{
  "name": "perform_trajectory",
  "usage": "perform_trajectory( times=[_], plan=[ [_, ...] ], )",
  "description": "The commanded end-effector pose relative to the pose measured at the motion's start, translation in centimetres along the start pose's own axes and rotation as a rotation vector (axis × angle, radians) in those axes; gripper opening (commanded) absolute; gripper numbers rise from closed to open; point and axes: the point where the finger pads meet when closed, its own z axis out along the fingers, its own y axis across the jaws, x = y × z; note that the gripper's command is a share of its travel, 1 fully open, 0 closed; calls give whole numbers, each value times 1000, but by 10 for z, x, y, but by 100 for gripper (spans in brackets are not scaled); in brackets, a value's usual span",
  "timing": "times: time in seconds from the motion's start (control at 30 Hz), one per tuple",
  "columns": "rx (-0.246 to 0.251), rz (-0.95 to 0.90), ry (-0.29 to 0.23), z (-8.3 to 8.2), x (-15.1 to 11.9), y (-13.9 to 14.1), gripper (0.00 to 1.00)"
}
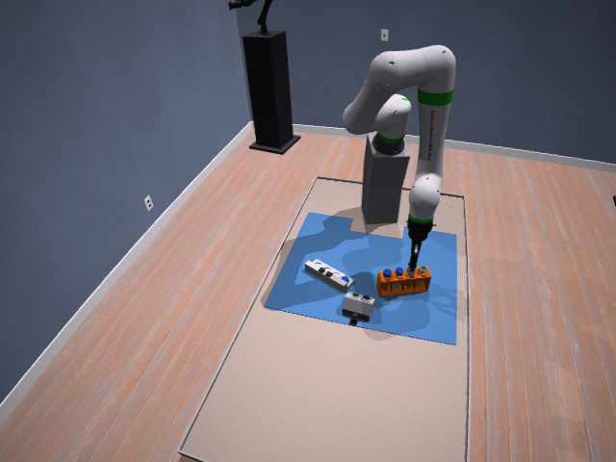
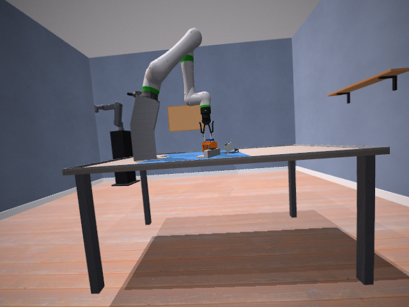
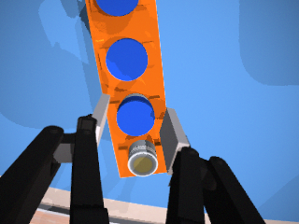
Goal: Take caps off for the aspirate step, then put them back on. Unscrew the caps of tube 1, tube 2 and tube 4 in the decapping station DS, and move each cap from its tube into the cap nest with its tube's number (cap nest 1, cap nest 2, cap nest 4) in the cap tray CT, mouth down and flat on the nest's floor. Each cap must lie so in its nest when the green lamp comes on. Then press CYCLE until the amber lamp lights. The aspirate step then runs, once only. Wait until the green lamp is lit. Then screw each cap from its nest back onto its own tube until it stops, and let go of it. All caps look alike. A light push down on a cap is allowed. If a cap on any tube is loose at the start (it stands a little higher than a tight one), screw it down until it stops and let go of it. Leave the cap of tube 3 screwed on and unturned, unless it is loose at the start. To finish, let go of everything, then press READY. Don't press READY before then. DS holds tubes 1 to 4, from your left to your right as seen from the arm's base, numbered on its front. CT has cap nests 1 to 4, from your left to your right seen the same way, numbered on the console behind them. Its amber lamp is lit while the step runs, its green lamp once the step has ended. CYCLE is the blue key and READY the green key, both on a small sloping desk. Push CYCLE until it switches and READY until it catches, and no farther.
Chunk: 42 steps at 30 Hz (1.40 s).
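The orange decapping station (image 1: pixel 402 287) (image 2: pixel 209 145) (image 3: pixel 156 70) stands on the blue mat. In the wrist view its nearest tube (image 3: pixel 142 161) (image 1: pixel 423 269) is uncapped, and its grey threaded mouth shows. The tube beside it carries a blue cap (image 3: pixel 135 118) (image 1: pixel 411 272). My gripper (image 3: pixel 135 114) (image 1: pixel 412 267) (image 2: pixel 207 135) points straight down over that cap. It is partly open, with one pad on each side of the cap and a small gap at each. Two more capped tubes (image 3: pixel 126 60) (image 3: pixel 117 6) stand farther along the rack.
The white cap tray (image 1: pixel 318 270) lies left of the rack in the top view, with a blue cap (image 1: pixel 344 279) at its near end. The small sloping desk (image 1: pixel 358 305) with the green key (image 1: pixel 356 295) and the blue key (image 1: pixel 367 298) stands in front.
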Motion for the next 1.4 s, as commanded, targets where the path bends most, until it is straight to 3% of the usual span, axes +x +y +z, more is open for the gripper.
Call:
perform_trajectory(
  times=[0.0,0.2,0.23,0.7,1.17,1.23,1.37],
  plan=[
    [0,163,13,0,0,-1,35],
    [0,163,13,0,0,-1,35],
    [0,163,13,0,0,-1,0],
    [0,163,13,0,0,-1,0],
    [-5,-537,13,-1,0,-1,0],
    [-5,-537,13,-1,0,-1,0],
    [-6,-737,12,-1,0,-1,0]
  ],
)
